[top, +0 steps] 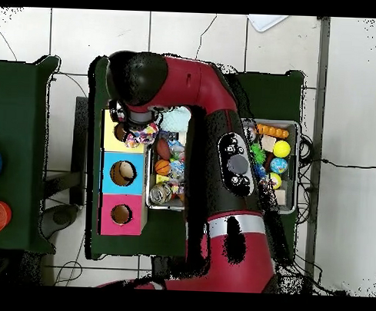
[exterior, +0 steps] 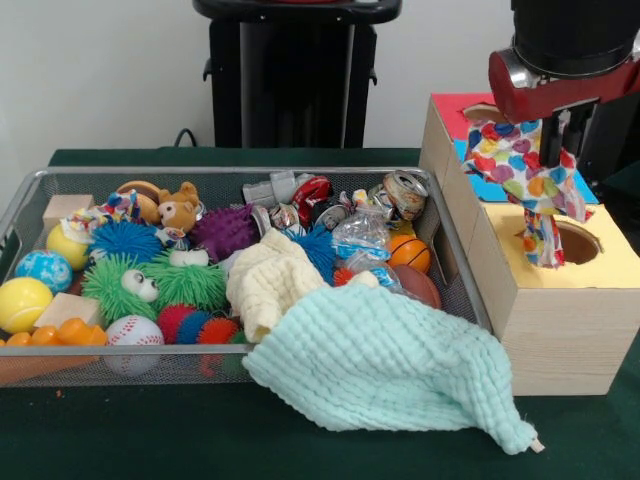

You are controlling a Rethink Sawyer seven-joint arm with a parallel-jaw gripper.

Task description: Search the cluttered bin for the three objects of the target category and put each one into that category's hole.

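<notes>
My gripper (exterior: 560,135) is shut on a ruffled white fabric piece with a multicolour print (exterior: 522,170). It holds the piece over the round hole (exterior: 585,242) in the yellow top of the wooden box (exterior: 615,268). The fabric's lower end hangs at the hole's left rim. A second printed fabric piece (exterior: 112,208) lies at the far left of the wire mesh bin (exterior: 230,172). A third one does not show. In the overhead view the gripper (top: 138,129) and the fabric (top: 143,135) sit above the yellow top (top: 113,128).
The blue-topped box (exterior: 490,187) and the red-topped box (exterior: 452,105) stand behind the yellow one. A mint waffle cloth (exterior: 390,365) hangs over the bin's front rim, beside a cream cloth (exterior: 268,280). Balls, spiky toys, cans and a teddy bear (exterior: 180,208) fill the bin.
</notes>
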